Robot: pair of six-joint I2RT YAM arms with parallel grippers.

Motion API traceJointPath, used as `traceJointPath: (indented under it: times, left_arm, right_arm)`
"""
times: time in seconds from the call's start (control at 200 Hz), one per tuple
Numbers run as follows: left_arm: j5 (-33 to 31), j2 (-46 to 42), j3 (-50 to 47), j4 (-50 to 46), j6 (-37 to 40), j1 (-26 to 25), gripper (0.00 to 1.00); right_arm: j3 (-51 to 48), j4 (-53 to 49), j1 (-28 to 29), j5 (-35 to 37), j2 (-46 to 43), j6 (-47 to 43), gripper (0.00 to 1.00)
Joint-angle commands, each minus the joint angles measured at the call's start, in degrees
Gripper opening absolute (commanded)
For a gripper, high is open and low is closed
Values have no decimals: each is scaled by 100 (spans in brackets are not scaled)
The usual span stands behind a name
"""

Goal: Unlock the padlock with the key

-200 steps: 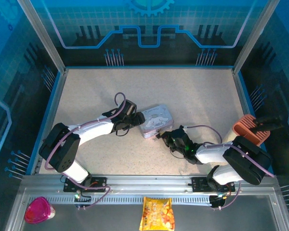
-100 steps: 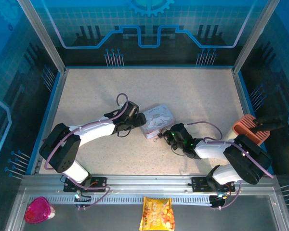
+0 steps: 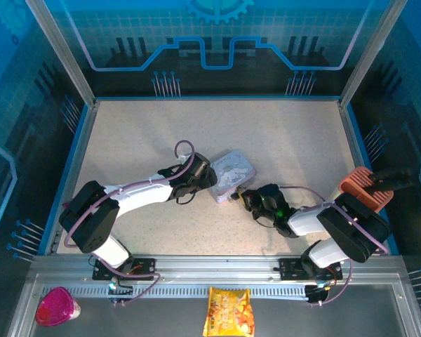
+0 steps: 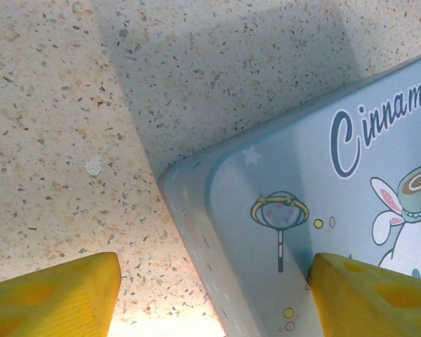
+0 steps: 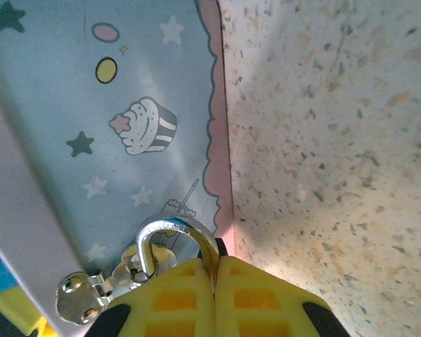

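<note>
At tin (image 4: 295,210) corner, left gripper (image 4: 214,291) jaws apart; right gripper (image 5: 214,270) jaws together, seemingly against padlock (image 5: 174,222) shackle.

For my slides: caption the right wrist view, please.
Shut yellow fingers at the padlock, its shackle through the latch of a blue tin.

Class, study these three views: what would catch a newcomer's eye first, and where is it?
The pale blue cartoon tin lies mid-table, with the left gripper open astride its corner. At the tin's clasp, the right gripper sits shut at the silvery shackle of the padlock.
</note>
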Motion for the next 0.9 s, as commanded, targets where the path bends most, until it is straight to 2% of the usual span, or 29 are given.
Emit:
traceJointPath:
  times: [0.0,0.185,0.36,0.435,0.635,0.725,0.896]
  left_arm:
    - [63,185,-202,-511,-100,31,72]
    - [88,-27,-361,-483,-100,331,73]
    - [190,-65,-362,-415,12,373,73]
    - [204,-101,-323,-441,80,381,73]
    - [459,-503,-296,-498,769,676,75]
    - [679,-828,-453,-246,1296,795,77]
    - [490,-1668,-943,61,1956,808,82]
  right_arm:
    - [-105,64,-122,208,-202,207,0]
    - [-108,-707,-176,337,-755,0,0]
    - [-2,-1148,-193,188,-854,-259,0]
    - [180,-1842,-189,131,-1043,-624,0]
    - [815,-4430,-201,339,-2077,-2683,0]
    - [948,-4900,-267,189,-2255,-3543,0]
    - [973,-5440,-261,-92,-2607,-4514,0]
